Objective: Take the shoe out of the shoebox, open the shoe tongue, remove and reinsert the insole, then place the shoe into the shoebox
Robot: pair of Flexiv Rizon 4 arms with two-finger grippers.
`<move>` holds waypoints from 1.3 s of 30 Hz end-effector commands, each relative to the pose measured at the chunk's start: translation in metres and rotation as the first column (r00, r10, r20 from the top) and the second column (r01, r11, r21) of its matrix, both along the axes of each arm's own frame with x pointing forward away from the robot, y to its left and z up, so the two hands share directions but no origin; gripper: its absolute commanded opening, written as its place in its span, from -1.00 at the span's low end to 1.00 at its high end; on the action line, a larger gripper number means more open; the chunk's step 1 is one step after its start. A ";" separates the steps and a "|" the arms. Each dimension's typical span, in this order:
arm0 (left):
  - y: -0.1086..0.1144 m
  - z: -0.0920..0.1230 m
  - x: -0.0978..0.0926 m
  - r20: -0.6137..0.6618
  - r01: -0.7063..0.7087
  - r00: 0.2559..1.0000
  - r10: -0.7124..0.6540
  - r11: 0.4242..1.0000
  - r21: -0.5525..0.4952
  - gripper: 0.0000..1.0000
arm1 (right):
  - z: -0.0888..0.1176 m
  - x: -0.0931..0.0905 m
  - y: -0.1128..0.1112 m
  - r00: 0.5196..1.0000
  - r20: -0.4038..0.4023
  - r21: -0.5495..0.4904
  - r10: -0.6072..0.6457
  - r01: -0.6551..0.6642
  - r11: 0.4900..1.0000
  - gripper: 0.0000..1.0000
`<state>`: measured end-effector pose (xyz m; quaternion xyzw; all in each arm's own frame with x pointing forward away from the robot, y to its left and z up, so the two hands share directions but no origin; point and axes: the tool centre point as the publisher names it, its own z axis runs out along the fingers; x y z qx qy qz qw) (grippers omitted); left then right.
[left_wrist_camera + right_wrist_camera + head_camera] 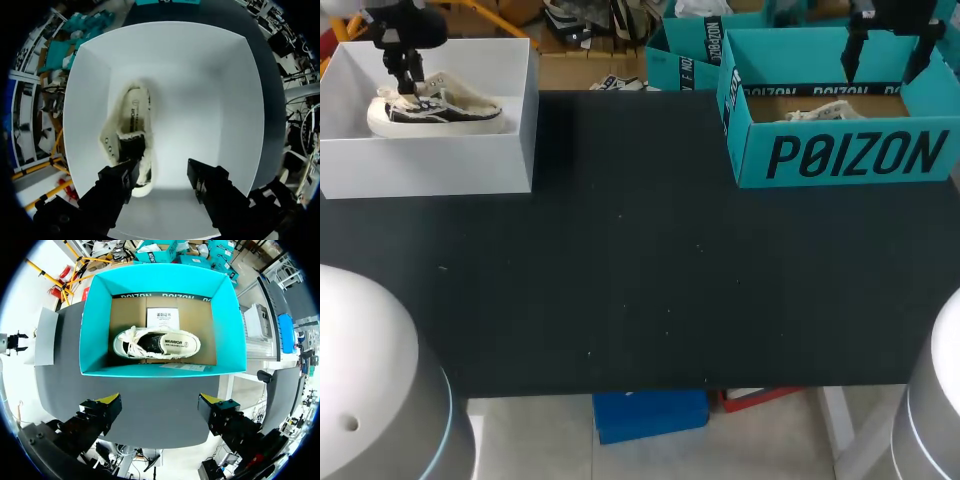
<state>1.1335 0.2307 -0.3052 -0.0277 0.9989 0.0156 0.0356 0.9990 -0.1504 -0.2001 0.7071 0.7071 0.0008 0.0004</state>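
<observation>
Left claw [162, 176]: Partly open inside the white box [240, 125] and gripping nothing. One dark finger [120, 176] lies over the end of the shoe [129, 135], the other hangs over bare box floor. Whether the first finger touches the shoe cannot be told.
Shoe: It lies lengthwise on the floor of the white box, close to one side wall, opening upward with its pale lining on show.
Head view, left side: Only here does the shoe [435, 108] show side-on, with a cream sole and dark panels, under the left claw [408, 75]. The white box [430, 160] sits at the table's far left corner.
Right claw [160, 402]: Spread wide and holding nothing, its yellow tips high above the dark table [65, 375], short of the teal box [95, 330].
Teal box: The wrist camera looks straight in at a second shoe [156, 344] lying across the brown cardboard floor, with a paper sheet [162, 317] just beyond it.
Head view, right side: The near wall of the teal box [840, 155] hides most of the second shoe [825, 113]. The right claw [888, 50] hangs short of the box.
Table [640, 280]: The two boxes stand well apart at its far corners.
</observation>
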 end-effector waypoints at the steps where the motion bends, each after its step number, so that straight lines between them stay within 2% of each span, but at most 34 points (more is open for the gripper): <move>1: -0.001 -0.017 0.013 -0.030 -0.002 1.000 0.002 1.000 -0.001 0.17 | 0.000 0.001 0.000 1.000 -0.001 0.000 0.000 0.000 1.000 1.00; 7: 0.001 -0.032 0.018 -0.044 -0.002 0.999 0.002 1.000 0.001 0.00 | 0.000 0.001 0.000 1.000 -0.001 0.000 0.000 0.000 1.000 1.00; 25: 0.005 -0.080 0.029 -0.068 -0.001 0.998 0.003 1.000 0.026 -0.13 | 0.000 0.001 0.000 1.000 -0.001 0.000 0.000 0.000 1.000 1.00; 39: -0.004 -0.111 0.033 -0.085 -0.002 0.996 0.005 1.000 0.031 -0.22 | 0.000 0.001 0.000 1.000 -0.001 0.000 0.000 0.000 1.000 1.00</move>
